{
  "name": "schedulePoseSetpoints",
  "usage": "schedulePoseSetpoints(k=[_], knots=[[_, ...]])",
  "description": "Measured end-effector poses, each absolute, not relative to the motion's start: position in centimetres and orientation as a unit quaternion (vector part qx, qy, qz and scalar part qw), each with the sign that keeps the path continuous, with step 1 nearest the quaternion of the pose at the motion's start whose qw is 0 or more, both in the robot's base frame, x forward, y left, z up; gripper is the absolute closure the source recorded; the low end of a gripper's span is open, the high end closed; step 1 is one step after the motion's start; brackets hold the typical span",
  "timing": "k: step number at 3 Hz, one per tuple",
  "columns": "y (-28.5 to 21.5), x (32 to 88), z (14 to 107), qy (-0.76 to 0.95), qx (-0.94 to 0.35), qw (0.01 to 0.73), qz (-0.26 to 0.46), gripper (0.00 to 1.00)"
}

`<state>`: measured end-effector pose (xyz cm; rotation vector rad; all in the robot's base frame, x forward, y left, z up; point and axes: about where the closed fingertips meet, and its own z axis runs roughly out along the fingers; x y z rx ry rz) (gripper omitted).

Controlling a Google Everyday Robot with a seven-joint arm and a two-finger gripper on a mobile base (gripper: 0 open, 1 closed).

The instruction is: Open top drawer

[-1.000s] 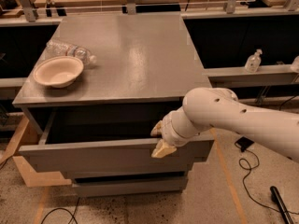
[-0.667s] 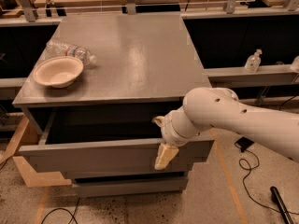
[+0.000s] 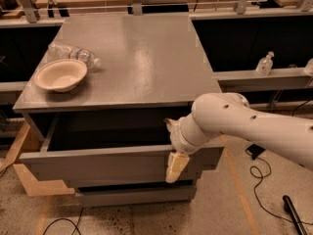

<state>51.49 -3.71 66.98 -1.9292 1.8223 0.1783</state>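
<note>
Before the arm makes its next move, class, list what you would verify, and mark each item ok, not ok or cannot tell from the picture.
1. top drawer pulled out, grey interior showing: ok.
2. gripper at the top edge of the drawer's front panel, right of its middle: ok.
3. Firm hold on that panel: cannot tell.
4. bowl and plastic bottle resting on the cabinet top, far from the arm: ok.
5. lower drawer front not dragged out with the top one: ok.
</note>
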Motion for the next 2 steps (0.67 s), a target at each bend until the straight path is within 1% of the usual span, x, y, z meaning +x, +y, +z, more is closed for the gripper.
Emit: schedulePoseSetpoints(k=[1, 2], knots=[[-4.6, 51.1, 66.2, 0.675, -0.701, 0.223, 0.057, 0.18], [-5.7, 48.7, 66.4, 0.685, -0.695, 0.212, 0.044, 0.5]])
